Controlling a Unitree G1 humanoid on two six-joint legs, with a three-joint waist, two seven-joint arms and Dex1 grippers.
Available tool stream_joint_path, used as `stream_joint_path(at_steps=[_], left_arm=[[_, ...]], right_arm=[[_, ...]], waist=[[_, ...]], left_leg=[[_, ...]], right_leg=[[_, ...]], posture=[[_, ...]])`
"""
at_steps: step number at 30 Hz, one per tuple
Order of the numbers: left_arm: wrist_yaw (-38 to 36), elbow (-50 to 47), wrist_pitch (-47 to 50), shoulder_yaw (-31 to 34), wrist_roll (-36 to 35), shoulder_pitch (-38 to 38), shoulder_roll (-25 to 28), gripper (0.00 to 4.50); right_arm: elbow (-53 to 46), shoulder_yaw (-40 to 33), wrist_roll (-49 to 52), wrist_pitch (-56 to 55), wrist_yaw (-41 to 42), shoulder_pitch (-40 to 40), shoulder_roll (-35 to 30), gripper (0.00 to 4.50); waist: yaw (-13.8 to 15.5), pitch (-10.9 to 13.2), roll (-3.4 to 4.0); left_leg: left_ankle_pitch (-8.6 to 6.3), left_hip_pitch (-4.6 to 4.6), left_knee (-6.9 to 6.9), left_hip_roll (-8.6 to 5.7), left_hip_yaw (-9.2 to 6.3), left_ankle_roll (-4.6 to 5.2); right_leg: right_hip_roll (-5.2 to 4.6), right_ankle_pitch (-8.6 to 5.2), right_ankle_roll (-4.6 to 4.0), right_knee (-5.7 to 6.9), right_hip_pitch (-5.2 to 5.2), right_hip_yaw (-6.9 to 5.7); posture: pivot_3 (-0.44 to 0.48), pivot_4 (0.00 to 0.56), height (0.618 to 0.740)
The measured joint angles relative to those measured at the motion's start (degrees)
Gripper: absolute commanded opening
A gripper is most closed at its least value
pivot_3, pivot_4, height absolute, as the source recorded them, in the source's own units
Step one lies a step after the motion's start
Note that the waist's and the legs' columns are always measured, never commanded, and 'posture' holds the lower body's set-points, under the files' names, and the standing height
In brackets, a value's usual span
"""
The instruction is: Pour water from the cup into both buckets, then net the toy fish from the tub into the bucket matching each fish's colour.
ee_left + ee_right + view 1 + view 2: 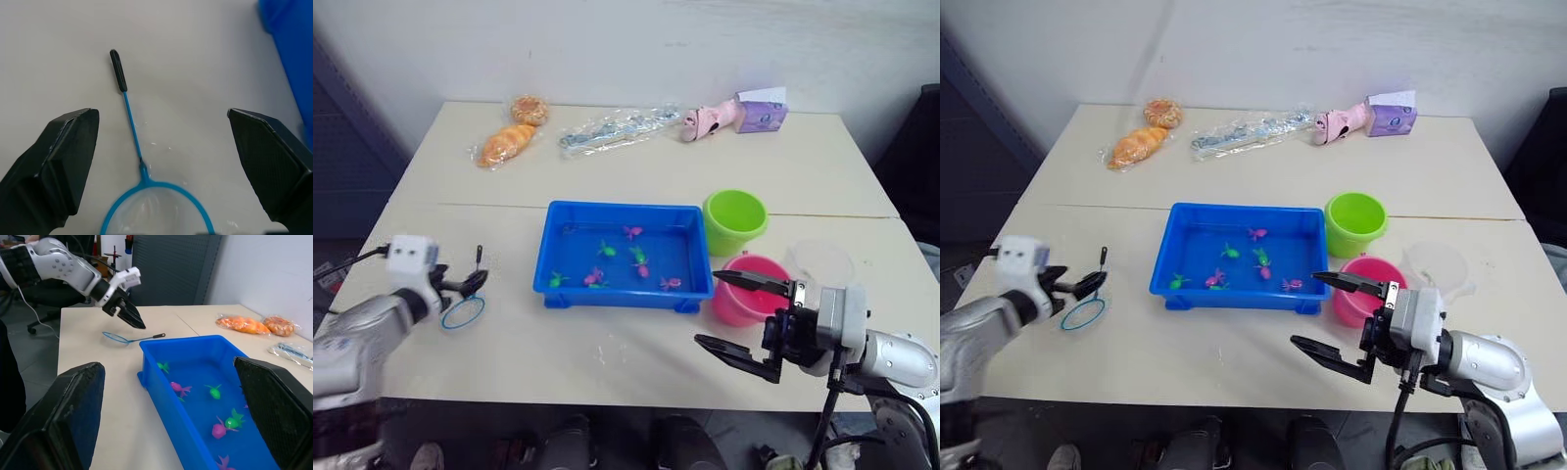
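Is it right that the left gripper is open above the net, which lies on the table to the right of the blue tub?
Not quite. The left gripper is open above the net, and the net does lie on the table, but it is to the left of the blue tub, not the right. The left eye view shows this.

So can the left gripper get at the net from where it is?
Probably yes: the left gripper is open just above the net, which lies flat on bare table with nothing between them.
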Motion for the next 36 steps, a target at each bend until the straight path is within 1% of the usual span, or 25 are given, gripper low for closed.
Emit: stream_joint_path(at_steps=[4, 8, 9, 10, 11, 12, 18, 19, 22, 24, 25, 28, 30, 31, 32, 34, 35, 36], left_arm=[[1.75, 7.08, 0.60, -2.92, 2.84, -4.09, -1.87, 4.50], [2.69, 13.01, 1.14, -4.13, 4.50, -8.23, -3.63, 4.50], [2.71, 14.53, 1.30, -4.26, 4.82, -9.30, -3.74, 3.97], [2.73, 15.45, 1.38, -4.41, 5.35, -9.92, -3.90, 3.73], [2.74, 16.33, 1.31, -4.47, 5.77, -10.26, -3.94, 3.24], [2.66, 16.77, 1.31, -4.48, 5.98, -10.47, -3.94, 3.00], [0.69, 17.27, 1.23, -4.63, 6.53, -10.86, -4.19, 0.34], [0.17, 17.23, 1.21, -4.43, 6.53, -10.79, -4.18, 0.03], [-2.96, 17.03, -1.67, -3.55, 6.18, -9.36, -3.85, 0.03], [-7.82, 16.89, -4.48, -3.59, 4.95, -7.63, -2.35, 0.03], [-11.54, 16.86, -6.42, -3.63, 4.25, -6.71, -0.93, 0.03], [-25.35, 16.78, -13.74, -2.90, 1.35, -5.22, 6.21, 0.03], [-38.64, 15.82, -22.23, -1.48, -1.17, -6.20, 11.98, 0.03], [-45.24, 14.79, -26.82, -1.50, -2.32, -8.05, 13.17, 0.03], [-49.77, 13.84, -30.10, -2.16, -2.99, -9.51, 13.58, 0.03], [-55.91, 13.01, -34.47, -4.61, -3.19, -11.56, 14.24, 0.03], [-60.58, 12.46, -37.77, -8.27, -2.49, -13.69, 14.00, 0.03], [-63.60, 12.17, -39.89, -11.30, -1.85, -15.55, 13.19, 0.03]], right_arm=[[-1.72, -0.34, -0.69, 0.00, -1.79, 2.33, 0.01, 4.45], [-2.91, -0.85, -0.97, -0.04, -3.37, 4.23, 0.15, 4.45], [-3.30, -0.85, -1.22, -0.05, -3.90, 4.30, 0.34, 4.50], [-3.73, -0.83, -1.33, -0.05, -4.21, 4.38, 0.45, 4.50], [-3.94, -0.80, -1.41, -0.06, -4.48, 4.39, 0.46, 4.50], [-3.95, -0.80, -1.45, -0.06, -4.69, 4.37, 0.46, 4.50], [-3.93, -0.80, -1.59, -0.06, -5.31, 4.12, 0.45, 4.50], [-3.89, -0.78, -1.60, -0.06, -5.26, 4.10, 0.44, 4.50], [-3.85, -0.55, -1.56, 0.32, -5.20, 3.33, 0.13, 4.50], [-3.87, -0.65, -1.34, 1.21, -5.36, 2.72, -0.51, 4.50], [-3.90, -0.78, -1.03, 1.96, -5.62, 2.47, -0.96, 4.50], [-4.01, -2.43, 1.36, 5.39, -6.68, 1.46, -3.21, 4.50], [-4.77, -3.81, 4.27, 9.08, -8.01, -0.06, -5.11, 4.50], [-5.19, -4.16, 4.93, 11.34, -9.48, -1.63, -6.30, 4.50], [-5.64, -4.16, 5.08, 13.54, -10.98, -3.07, -7.52, 4.50], [-6.14, -4.16, 6.02, 17.76, -13.76, -5.70, -9.41, 4.50], [-6.00, -4.08, 8.35, 22.18, -16.06, -8.61, -11.03, 4.50], [-5.86, -3.99, 10.63, 25.04, -17.35, -11.06, -12.10, 4.50]], waist=[[0.22, 0.06, -0.10], [0.50, 0.05, -0.15], [0.61, 0.05, -0.14], [0.81, 0.04, -0.10], [0.86, 0.01, -0.06], [0.91, -0.01, -0.03], [1.93, -0.04, 0.05], [2.07, -0.04, 0.05], [2.06, -0.04, 0.05], [1.79, -0.02, 0.01], [1.66, 0.01, -0.04], [1.19, 0.13, -0.22], [1.20, 0.17, -0.13], [1.35, 0.21, -0.02], [1.60, 0.20, 0.11], [1.71, 0.19, 0.24], [1.69, 0.21, 0.27], [1.64, 0.22, 0.28]], left_leg=[[-0.05, -0.04, 0.38, 0.00, -0.02, 0.03], [-0.13, 0.01, 0.58, 0.00, -0.05, 0.01], [-0.11, 0.05, 0.58, 0.00, -0.04, -0.03], [-0.08, 0.06, 0.57, 0.00, -0.04, -0.07], [-0.06, 0.09, 0.57, 0.01, -0.04, -0.10], [-0.06, 0.12, 0.57, 0.02, -0.04, -0.11], [-0.09, 0.10, 0.59, -0.01, -0.04, -0.06], [-0.10, 0.09, 0.60, -0.03, -0.03, -0.04], [-0.10, 0.08, 0.60, -0.02, -0.02, -0.03], [-0.09, 0.02, 0.58, -0.01, -0.02, -0.06], [-0.08, 0.01, 0.59, 0.01, -0.03, -0.07], [-0.04, -0.08, 0.56, 0.08, -0.04, -0.15], [-0.09, -0.07, 0.54, 0.08, -0.04, -0.21], [-0.15, -0.08, 0.56, 0.06, -0.03, -0.27], [-0.20, -0.09, 0.56, 0.01, -0.04, -0.31], [-0.24, -0.08, 0.56, -0.03, -0.05, -0.28], [-0.18, -0.15, 0.56, -0.04, -0.04, -0.15], [-0.10, -0.22, 0.56, -0.04, -0.04, -0.02]], right_leg=[[-0.03, -0.01, 0.01, 0.04, 0.03, 0.01], [-0.05, -0.01, 0.02, 0.13, 0.10, 0.03], [-0.05, -0.01, 0.02, 0.18, 0.10, 0.04], [-0.05, -0.01, 0.02, 0.21, 0.09, 0.04], [-0.05, -0.01, 0.02, 0.25, 0.08, 0.05], [-0.04, -0.01, 0.02, 0.28, 0.09, 0.05], [-0.08, 0.00, 0.02, 0.28, 0.10, 0.06], [-0.10, -0.01, 0.02, 0.27, 0.10, 0.06], [-0.10, 0.00, 0.02, 0.24, 0.09, 0.06], [-0.09, 0.00, 0.02, 0.24, 0.03, 0.05], [-0.08, -0.01, 0.02, 0.24, 0.02, 0.03], [-0.04, -0.01, -0.01, 0.20, -0.09, 0.03], [-0.08, -0.02, -0.04, 0.10, -0.06, 0.03], [-0.13, -0.03, -0.06, 0.04, -0.03, 0.03], [-0.21, -0.03, -0.06, 0.01, -0.02, 0.02], [-0.26, -0.02, -0.07, -0.01, 0.00, 0.02], [-0.27, -0.02, -0.07, -0.04, -0.04, 0.02], [-0.26, -0.02, -0.06, -0.06, -0.08, 0.01]], posture=[[0.000, 0.150, 0.740], [0.000, 0.150, 0.740], [0.000, 0.150, 0.740], [0.000, 0.150, 0.740], [0.000, 0.150, 0.740], [0.000, 0.150, 0.740], [0.000, 0.150, 0.740], [0.000, 0.150, 0.740], [0.000, 0.150, 0.740], [0.000, 0.150, 0.740], [0.000, 0.150, 0.740], [0.000, 0.150, 0.740], [0.000, 0.150, 0.740], [0.000, 0.150, 0.740], [0.000, 0.150, 0.740], [0.000, 0.150, 0.740], [0.000, 0.150, 0.740], [0.000, 0.150, 0.740]])
